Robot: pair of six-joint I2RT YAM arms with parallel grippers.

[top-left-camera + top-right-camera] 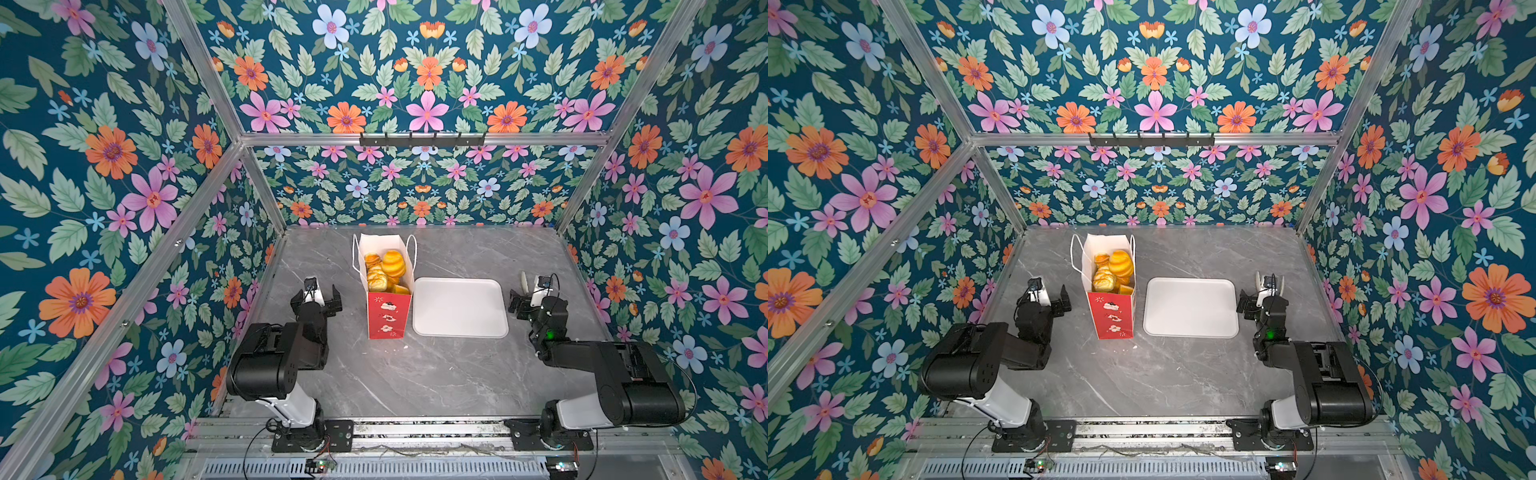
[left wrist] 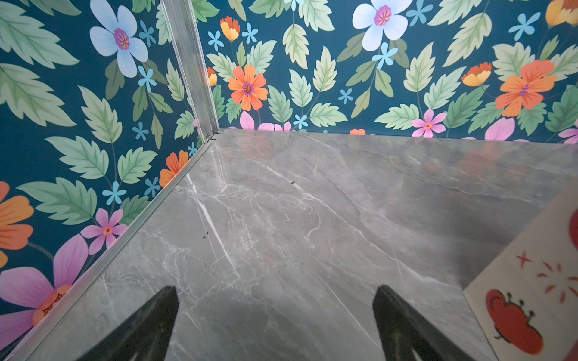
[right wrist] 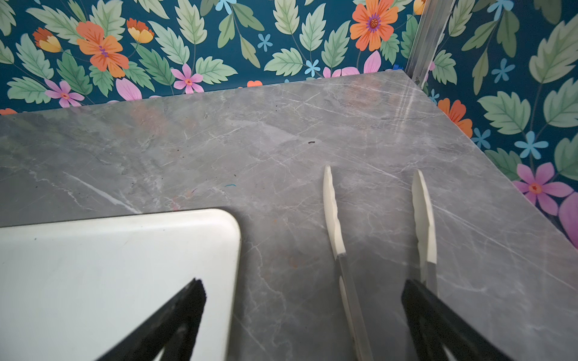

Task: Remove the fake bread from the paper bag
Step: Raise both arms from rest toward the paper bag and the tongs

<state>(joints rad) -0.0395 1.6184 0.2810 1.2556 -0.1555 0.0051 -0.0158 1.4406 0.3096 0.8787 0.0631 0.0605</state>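
The paper bag [image 1: 386, 316] stands upright at the middle of the table in both top views, red at the front, white inside, mouth open, cord handles hanging at its sides. Several golden-yellow pieces of fake bread [image 1: 385, 269] fill it to just under the rim, also seen in the bag [image 1: 1115, 269]. My left gripper [image 1: 316, 293] hovers low just left of the bag, open and empty. In the left wrist view, the left gripper [image 2: 275, 289] has the bag's white side with red drawings [image 2: 531, 281] beside one finger. My right gripper [image 1: 534, 297] is open, right of the tray.
A flat white tray [image 1: 459, 307] lies right of the bag, its corner [image 3: 125, 265] under one right finger. White-tipped tongs [image 3: 331, 212] stretch ahead of the right gripper [image 3: 303, 283], close to the other finger. Floral walls and metal posts enclose the grey marble table [image 1: 415, 374].
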